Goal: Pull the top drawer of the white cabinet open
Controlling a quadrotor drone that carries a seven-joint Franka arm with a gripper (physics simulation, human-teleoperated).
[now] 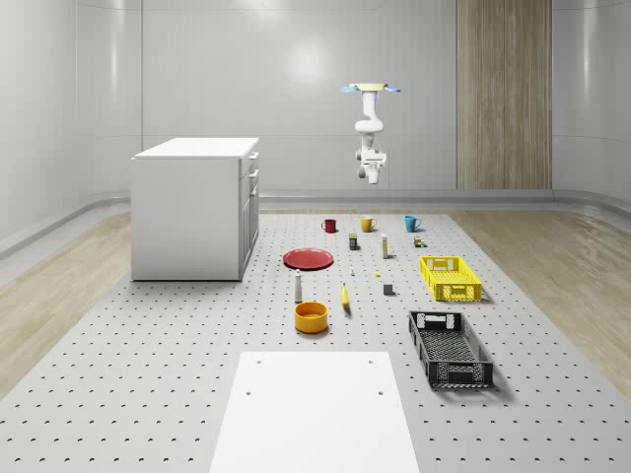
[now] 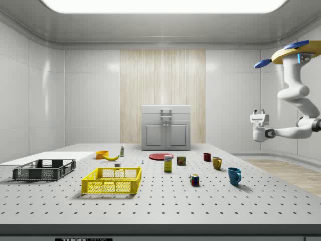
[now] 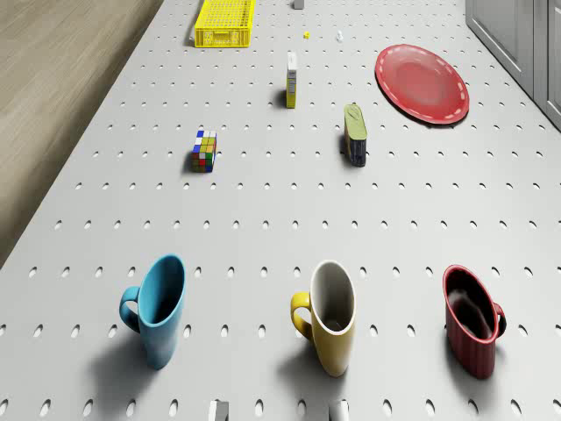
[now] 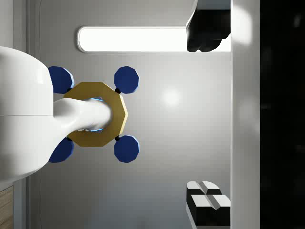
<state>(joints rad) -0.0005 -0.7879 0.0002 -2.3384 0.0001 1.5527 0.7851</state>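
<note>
Drawers first: the white box-shaped cabinet (image 1: 197, 209) stands on the perforated grey tabletop (image 1: 148, 374) toward the whole-scene view's left, its front facing that view's right, and the top drawer (image 2: 166, 110) with its small handle sits shut at the upper edge of the front in the side view. My quadrotor drone with yellow body and blue rotors (image 1: 372, 89) hovers high over the far end of the tabletop, well apart from the cabinet, with the white arm hanging below it and the gripper (image 1: 371, 174) in open air above the row of mugs. The two fingers (image 4: 208, 200) stand apart with nothing between them. Between me and the cabinet lie the blue mug (image 3: 158, 307), yellow mug (image 3: 329, 314), dark red mug (image 3: 472, 326) and flat red plate (image 3: 422, 82). My worry is the approach: if I descend early, the arm could sweep those mugs over. The handle looks small, so a slightly off line would have the fingers closing beside it, or striking the drawer face and shoving the hovering drone back.
</note>
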